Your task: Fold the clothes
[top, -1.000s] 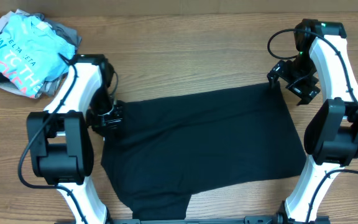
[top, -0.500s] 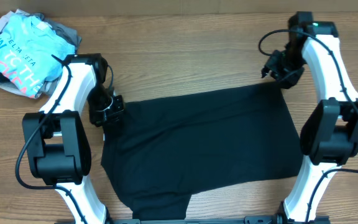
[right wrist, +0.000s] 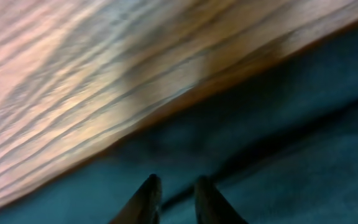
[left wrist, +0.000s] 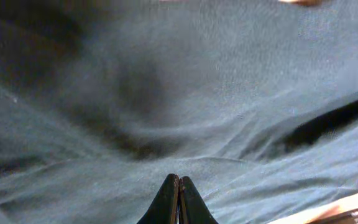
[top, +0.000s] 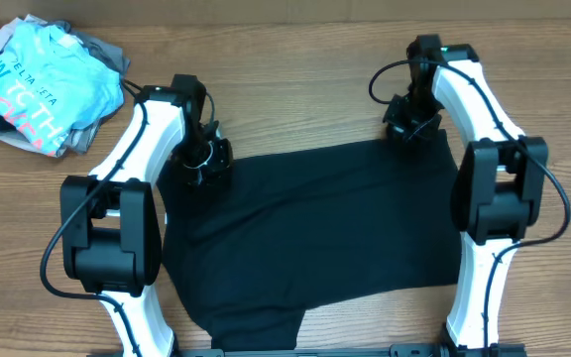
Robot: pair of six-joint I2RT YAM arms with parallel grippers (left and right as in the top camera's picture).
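Observation:
The clothes (top: 315, 228), a black T-shirt, lie spread flat on the wooden table (top: 295, 79). My left gripper (top: 206, 164) hangs over the shirt's upper left corner. In the left wrist view the left gripper (left wrist: 179, 180) is shut, its tips pressed together just above wrinkled black cloth (left wrist: 229, 93), with no fabric showing between them. My right gripper (top: 409, 129) is at the shirt's upper right edge. In the blurred right wrist view the right gripper (right wrist: 178, 183) has a narrow gap between its tips. It is low over the cloth (right wrist: 303, 124), and a dark crease runs behind the gap.
A light blue T-shirt (top: 43, 84) with pink and white lettering lies on grey garments (top: 102, 52) at the far left corner. Bare wood (right wrist: 104, 74) borders the shirt's far edge. Both arm bases stand at the near edge, left and right of the shirt.
Both grippers have narrowed. The left one shut and swung right onto the shirt's upper left corner. The right one slid left along the shirt's far edge. The shirt lies much as before.

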